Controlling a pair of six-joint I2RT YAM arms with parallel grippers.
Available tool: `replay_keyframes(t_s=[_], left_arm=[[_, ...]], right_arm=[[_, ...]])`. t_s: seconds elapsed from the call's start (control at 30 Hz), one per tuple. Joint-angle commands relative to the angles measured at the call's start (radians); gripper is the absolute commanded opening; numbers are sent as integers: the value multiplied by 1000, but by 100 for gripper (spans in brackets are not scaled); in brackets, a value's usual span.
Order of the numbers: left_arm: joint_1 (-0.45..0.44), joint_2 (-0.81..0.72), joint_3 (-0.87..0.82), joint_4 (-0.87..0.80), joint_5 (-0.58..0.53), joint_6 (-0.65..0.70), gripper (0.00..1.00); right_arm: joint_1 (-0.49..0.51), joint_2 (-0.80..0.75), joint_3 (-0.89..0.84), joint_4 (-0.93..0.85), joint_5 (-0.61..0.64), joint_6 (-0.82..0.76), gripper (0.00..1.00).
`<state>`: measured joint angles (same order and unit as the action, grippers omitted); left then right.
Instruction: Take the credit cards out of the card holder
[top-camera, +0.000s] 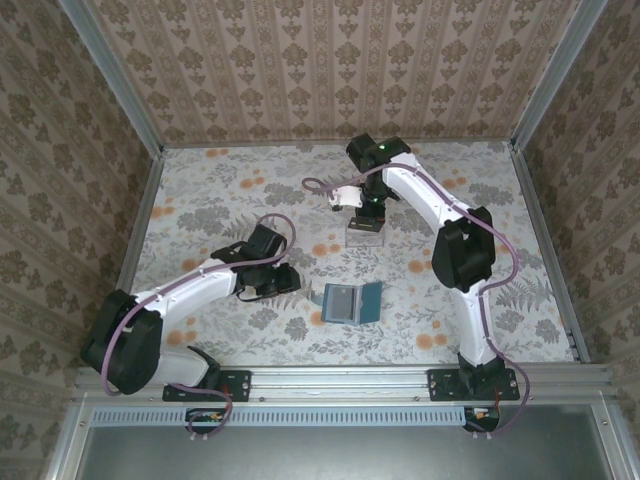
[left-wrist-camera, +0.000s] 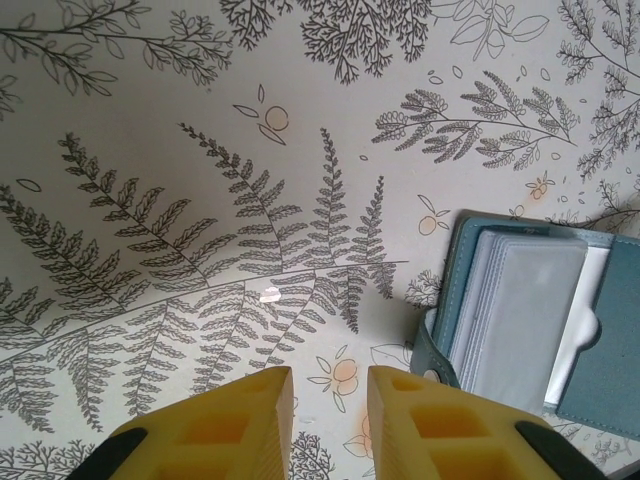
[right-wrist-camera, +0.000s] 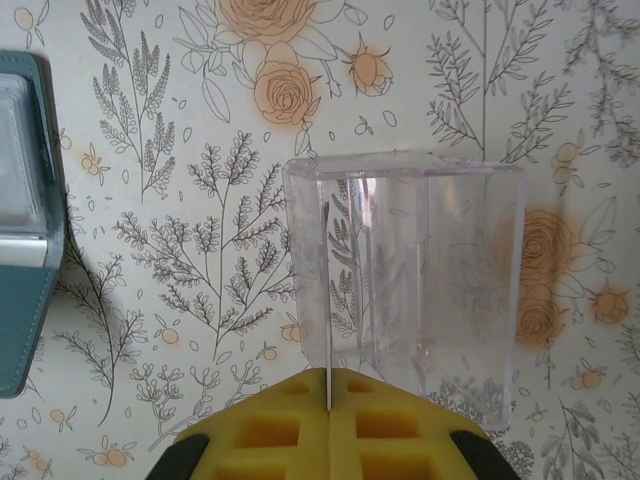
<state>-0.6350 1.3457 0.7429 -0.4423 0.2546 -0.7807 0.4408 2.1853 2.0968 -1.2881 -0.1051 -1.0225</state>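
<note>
**Hazards, left to right.** The left gripper (left-wrist-camera: 328, 388) hangs over the floral-printed table cover (top-camera: 200, 200) with its jaws slightly apart and nothing between them, just beside the dark-teal bifold card holder (left-wrist-camera: 530, 310). The holder lies open near the table's middle and nothing pins it down. A later pull on a tight pocket would probably drag or flip it instead of freeing a card. A pale credit card (left-wrist-camera: 600, 275) seems to remain in one pocket. The right gripper (right-wrist-camera: 327, 380) has its jaws pressed together on a thin credit card held edge-on (right-wrist-camera: 326, 300) above the clear rectangular plastic tray (right-wrist-camera: 410, 280). Only a narrow strip of the card is gripped, so it may pivot. If released off-centre it could strike the tray rim and slide onto the table.

**Materials and shapes.** The gripper pads are yellow and blocky, with square recesses, and look soft and compliant. The holder has a matte, leather-like cover, rounded corners, and grey-blue pockets under glossy translucent sleeves. The card is stiff, flat and smooth, seen from the right wrist only as a fine line. The tray is hard, transparent and thin-walled, with glare on its edges. The table cover is flat and printed with ferns and orange roses.
</note>
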Motion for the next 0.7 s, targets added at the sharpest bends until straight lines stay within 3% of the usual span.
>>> replay_keyframes(t_s=[0.0, 0.67], left_arm=[[14, -17, -18, -17, 15, 27, 26], [43, 18, -20, 6, 40, 25, 26]], right_arm=[[-10, 48, 61, -106, -15, -43, 0], [-6, 192, 145, -179, -40, -56, 0]])
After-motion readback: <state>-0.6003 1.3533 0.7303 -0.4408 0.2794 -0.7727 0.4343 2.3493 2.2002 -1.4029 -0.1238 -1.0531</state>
